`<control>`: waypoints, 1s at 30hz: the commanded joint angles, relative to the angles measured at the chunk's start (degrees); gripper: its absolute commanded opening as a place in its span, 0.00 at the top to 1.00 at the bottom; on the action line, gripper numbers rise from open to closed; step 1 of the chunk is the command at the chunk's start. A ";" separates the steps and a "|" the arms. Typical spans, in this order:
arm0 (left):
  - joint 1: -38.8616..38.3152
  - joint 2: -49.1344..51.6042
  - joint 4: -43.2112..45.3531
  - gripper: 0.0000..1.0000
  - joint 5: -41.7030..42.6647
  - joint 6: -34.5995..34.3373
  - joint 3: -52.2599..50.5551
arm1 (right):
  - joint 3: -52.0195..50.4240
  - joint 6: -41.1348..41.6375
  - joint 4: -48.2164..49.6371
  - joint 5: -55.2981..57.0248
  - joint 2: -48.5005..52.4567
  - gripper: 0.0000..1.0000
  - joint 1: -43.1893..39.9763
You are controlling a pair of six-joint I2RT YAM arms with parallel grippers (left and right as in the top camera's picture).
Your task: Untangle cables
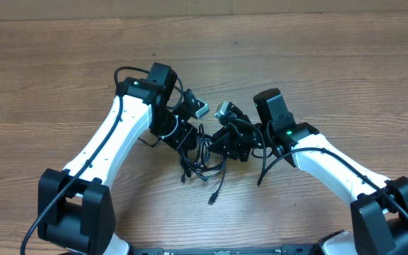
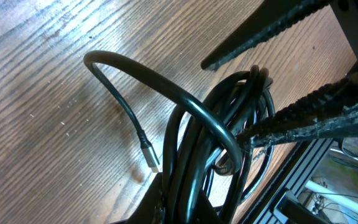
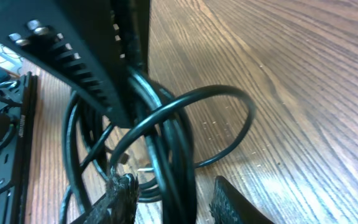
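Observation:
The cables [image 1: 205,157] are thin black cords in a tangled coil held up above the wooden table, between my two grippers. My left gripper [image 1: 188,134] is shut on the cables; in the left wrist view [image 2: 191,204] the bundle [image 2: 194,143] passes up between its fingers. A loose end with a silver plug [image 2: 149,155] hangs above the wood. My right gripper [image 1: 227,142] is open, and in the right wrist view [image 3: 176,200] its fingers straddle the cable bundle [image 3: 166,143] with gaps on both sides. Its rough fingers [image 2: 309,118] also show in the left wrist view.
Two loose cable ends [image 1: 212,197] trail toward the front of the wooden table [image 1: 317,64]. A black rail [image 2: 303,180] runs along the table's front edge. The arm bases [image 1: 76,212] stand at the front corners.

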 commanded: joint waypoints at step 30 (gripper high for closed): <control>0.11 -0.13 1.22 0.33 1.97 -0.20 0.35 | 0.42 6.01 2.29 7.37 -1.11 0.96 0.20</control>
